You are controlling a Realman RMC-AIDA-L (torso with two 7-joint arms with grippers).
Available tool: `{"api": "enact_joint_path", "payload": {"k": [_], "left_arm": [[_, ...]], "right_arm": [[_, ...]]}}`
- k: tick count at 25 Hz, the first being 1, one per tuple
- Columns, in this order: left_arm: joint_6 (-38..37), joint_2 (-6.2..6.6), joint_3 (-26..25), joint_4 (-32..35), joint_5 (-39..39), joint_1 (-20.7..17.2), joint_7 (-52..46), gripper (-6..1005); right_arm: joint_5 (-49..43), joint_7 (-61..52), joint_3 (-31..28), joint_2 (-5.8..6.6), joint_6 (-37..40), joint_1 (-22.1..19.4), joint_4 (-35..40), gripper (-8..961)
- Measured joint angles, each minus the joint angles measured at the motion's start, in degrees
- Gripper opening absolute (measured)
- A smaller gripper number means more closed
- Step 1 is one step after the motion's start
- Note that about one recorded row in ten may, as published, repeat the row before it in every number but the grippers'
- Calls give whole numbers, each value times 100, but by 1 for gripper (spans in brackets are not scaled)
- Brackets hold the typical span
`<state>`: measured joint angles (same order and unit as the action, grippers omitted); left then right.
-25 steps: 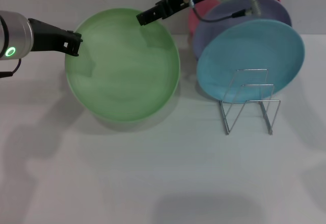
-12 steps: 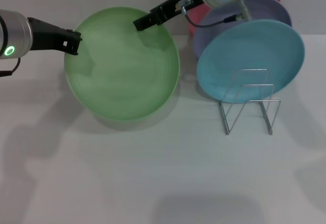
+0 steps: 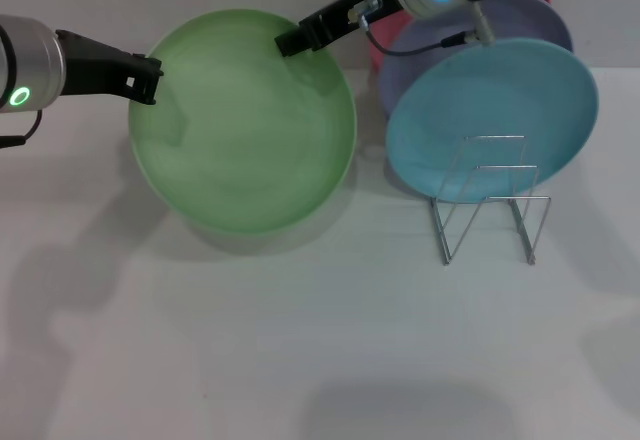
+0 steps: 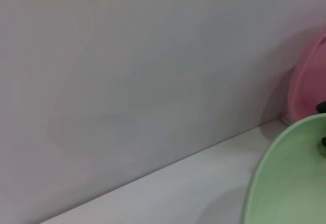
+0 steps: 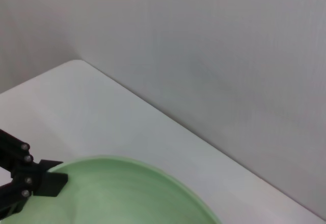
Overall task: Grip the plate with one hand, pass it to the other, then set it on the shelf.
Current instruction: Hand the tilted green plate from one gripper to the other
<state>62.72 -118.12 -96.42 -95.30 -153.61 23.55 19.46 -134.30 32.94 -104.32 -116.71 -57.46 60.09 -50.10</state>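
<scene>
The light green plate (image 3: 245, 125) hangs tilted above the table, its shadow below it. My left gripper (image 3: 147, 78), on the arm with the green ring light, is shut on the plate's left rim. My right gripper (image 3: 290, 42), on the arm with the blue light, is at the plate's far right rim. The plate also shows in the left wrist view (image 4: 295, 178) and in the right wrist view (image 5: 117, 193), where the left gripper (image 5: 55, 181) clamps its edge. The silver wire shelf (image 3: 490, 205) stands to the right.
A turquoise plate (image 3: 490, 100) leans behind the shelf. A lavender plate (image 3: 530, 20) and a pink plate (image 3: 385, 30) stand behind it against the wall. The white table (image 3: 320, 340) stretches to the front.
My right gripper sank a little and shifted slightly at the plate's far rim while closing. The plate and the left gripper barely moved.
</scene>
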Motion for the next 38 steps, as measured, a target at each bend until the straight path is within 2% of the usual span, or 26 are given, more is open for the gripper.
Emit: {"api": "enact_joint_path", "payload": {"k": [13,16,18,23,31,38], "left_arm": [[-6,0,32,-15,85,-8,14,72],[-21,-2,37,-17,106,-9,14,74],[-37,-4,38,-19,113,-9,19,75],[-71,5,3,-25,339,-10,137,79],[-141,-20,44,-35,465,-10,237,84],[-200,-18,55,-205,466,-114,230,373]], "right_arm": [[-37,-1,114,-8,11,26,70,427],[-20,102,114,-14,14,3,69,327],[5,351,113,-41,16,-24,65,260],[33,791,131,-169,19,-264,-255,211],[95,788,187,-192,-38,-525,-635,163],[102,767,189,-197,-107,-647,-787,134]]}}
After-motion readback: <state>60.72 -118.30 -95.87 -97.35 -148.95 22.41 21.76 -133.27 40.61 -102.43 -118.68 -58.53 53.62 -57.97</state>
